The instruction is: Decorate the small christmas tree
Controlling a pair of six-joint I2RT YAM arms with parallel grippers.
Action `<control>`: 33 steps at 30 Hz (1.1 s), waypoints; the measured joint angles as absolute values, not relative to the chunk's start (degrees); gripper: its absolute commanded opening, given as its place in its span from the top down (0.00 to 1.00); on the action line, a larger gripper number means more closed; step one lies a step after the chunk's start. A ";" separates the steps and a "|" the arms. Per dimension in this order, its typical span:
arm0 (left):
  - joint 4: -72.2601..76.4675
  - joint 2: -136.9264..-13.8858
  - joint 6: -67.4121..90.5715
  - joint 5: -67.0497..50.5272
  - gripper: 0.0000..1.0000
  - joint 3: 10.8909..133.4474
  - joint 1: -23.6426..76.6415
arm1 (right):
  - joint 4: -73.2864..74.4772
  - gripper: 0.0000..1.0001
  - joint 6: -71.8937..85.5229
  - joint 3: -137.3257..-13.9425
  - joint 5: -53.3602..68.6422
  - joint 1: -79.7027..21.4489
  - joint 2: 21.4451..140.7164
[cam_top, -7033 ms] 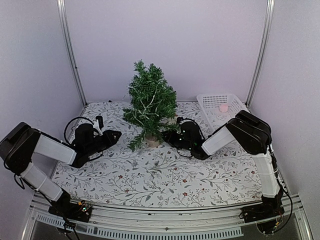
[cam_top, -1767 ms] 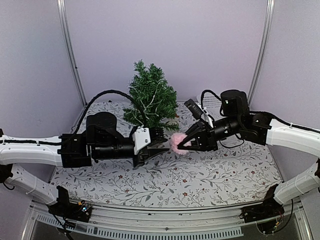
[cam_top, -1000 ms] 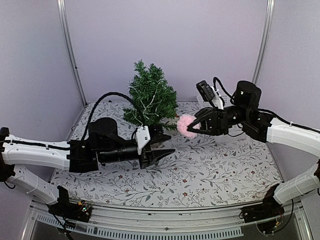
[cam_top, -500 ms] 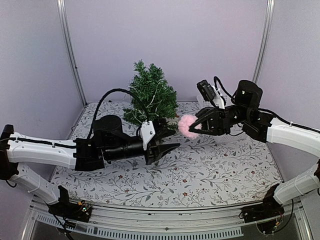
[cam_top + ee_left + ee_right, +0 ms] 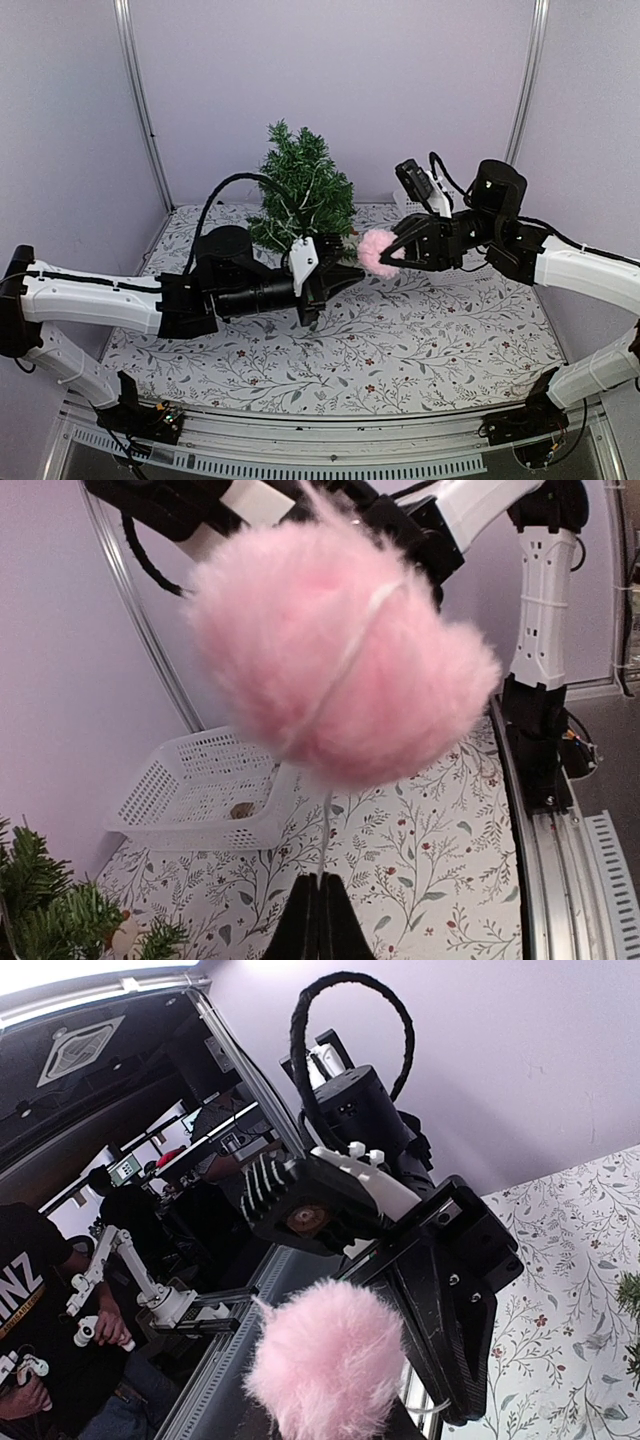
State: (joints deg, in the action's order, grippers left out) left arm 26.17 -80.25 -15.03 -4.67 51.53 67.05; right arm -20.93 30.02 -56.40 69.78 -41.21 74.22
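The small christmas tree (image 5: pixel 300 200) stands at the back centre of the table; some of its branches show at the lower left of the left wrist view (image 5: pixel 45 910). My right gripper (image 5: pixel 393 252) is shut on a fluffy pink pom-pom ornament (image 5: pixel 376 250) and holds it in the air right of the tree. The pom-pom fills the left wrist view (image 5: pixel 340 670) and shows in the right wrist view (image 5: pixel 325 1370). My left gripper (image 5: pixel 320 882) is shut, pinching the pom-pom's thin white string (image 5: pixel 325 835). In the top view it sits just left of the pom-pom (image 5: pixel 350 272).
A white lattice basket (image 5: pixel 190 800) stands at the back right with a small brownish ornament (image 5: pixel 240 810) in it. The table has a floral cloth (image 5: pixel 400 340). Purple walls and metal posts close in the back and sides.
My left gripper has moved right and up to the pom-pom, and its jaws, open half a second ago, are now shut on the string. The right gripper has held the pom-pom nearly still.
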 measured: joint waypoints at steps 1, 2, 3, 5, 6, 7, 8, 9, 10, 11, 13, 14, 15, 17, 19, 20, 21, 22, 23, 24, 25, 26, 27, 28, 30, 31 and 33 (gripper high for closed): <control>26.11 -80.12 -14.76 -4.58 1.00 51.44 67.05 | -20.86 1.00 30.00 -56.40 69.78 -41.15 74.11; 25.89 -79.64 -14.39 -4.47 1.00 51.11 66.96 | -20.78 1.00 30.00 -56.31 69.73 -40.95 73.89; 25.63 -78.81 -13.96 -4.36 1.00 50.50 66.83 | -20.67 1.00 29.95 -56.07 69.60 -40.69 73.54; 24.51 -76.53 -13.23 -4.03 1.00 49.10 66.37 | -20.43 1.00 29.76 -55.35 69.32 -40.12 72.79; 24.03 -75.26 -12.93 -3.79 1.00 48.47 66.08 | -20.14 0.99 29.52 -54.94 69.08 -39.72 72.42; 23.53 -74.08 -12.53 -3.60 1.00 47.97 65.82 | -19.94 0.99 29.32 -54.54 68.82 -39.42 72.14; 22.90 -73.01 -12.16 -3.38 1.00 47.62 65.58 | -19.68 0.98 29.21 -54.13 68.45 -39.09 71.90; 22.63 -72.18 -11.88 -3.18 1.00 47.31 65.41 | -19.40 0.97 29.06 -53.78 67.94 -38.83 71.72; 22.09 -71.07 -11.51 -2.90 1.00 46.92 65.17 | -19.20 0.96 28.86 -53.54 67.61 -38.63 71.68; 21.63 -70.24 -11.11 -2.52 1.00 46.59 64.95 | -18.79 0.94 28.62 -53.41 67.20 -38.50 71.66; 21.08 -69.23 -10.59 -2.13 1.00 46.22 64.66 | -17.85 0.93 28.10 -53.23 66.22 -38.33 71.66; 20.67 -68.86 -10.31 -2.02 1.00 46.17 64.51 | -17.19 0.93 27.46 -53.21 65.84 -38.28 71.66; 20.40 -68.71 -9.98 -1.96 1.00 46.15 64.36 | -16.75 0.93 27.00 -53.19 65.36 -38.24 71.66; 19.86 -68.60 -9.43 -1.83 1.00 46.09 64.03 | -15.84 0.94 25.89 -53.17 64.58 -38.22 71.66; 19.35 -68.60 -9.02 -1.76 1.00 46.06 63.68 | -14.98 0.97 24.77 -53.04 63.64 -38.22 71.66; 19.03 -68.60 -8.71 -1.65 1.00 46.04 63.48 | -14.59 0.99 24.27 -52.77 63.13 -38.22 71.61; 18.79 -68.58 -8.43 -1.50 1.00 46.00 63.29 | -13.91 1.00 23.66 -52.47 62.41 -38.22 71.61; 18.46 -68.51 -8.12 -1.30 1.00 45.91 63.05 | -13.13 1.00 23.00 -52.27 61.54 -38.22 71.61; 18.22 -68.42 -7.75 -1.10 1.00 45.76 62.78 | -11.70 1.00 22.00 -52.14 60.07 -38.22 71.61; 17.93 -68.23 -7.31 -0.82 1.00 45.54 62.54 | -10.15 1.00 21.02 -52.12 58.61 -38.22 71.64; 17.28 -67.85 -6.85 -0.27 1.00 45.21 62.19 | -8.62 1.00 19.94 -52.16 56.84 -38.22 71.75; 16.71 -67.64 -6.55 0.12 1.00 45.06 61.95 | -7.22 1.00 18.90 -52.25 55.48 -38.22 72.01; 15.79 -67.44 -6.09 0.71 1.00 45.01 61.71 | -6.26 1.00 18.09 -52.45 54.39 -38.22 72.40; 15.03 -67.37 -5.72 1.06 1.00 45.01 61.47 | -5.28 1.00 17.12 -52.86 53.06 -38.22 73.17; 13.74 -67.40 -4.73 1.80 1.00 45.01 61.19 | -4.27 1.00 16.03 -53.58 51.05 -38.20 74.98; 12.93 -67.44 -4.14 2.26 1.00 45.01 61.08 | -4.03 1.00 15.73 -54.06 50.43 -38.20 76.03; 11.46 -67.53 -2.63 3.36 1.00 45.01 60.95 | -3.73 1.00 15.55 -55.42 49.30 -38.22 78.39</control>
State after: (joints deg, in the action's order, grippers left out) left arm 11.46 -67.53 -2.63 3.36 45.01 60.95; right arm -3.73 15.55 -55.42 49.30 -38.22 78.39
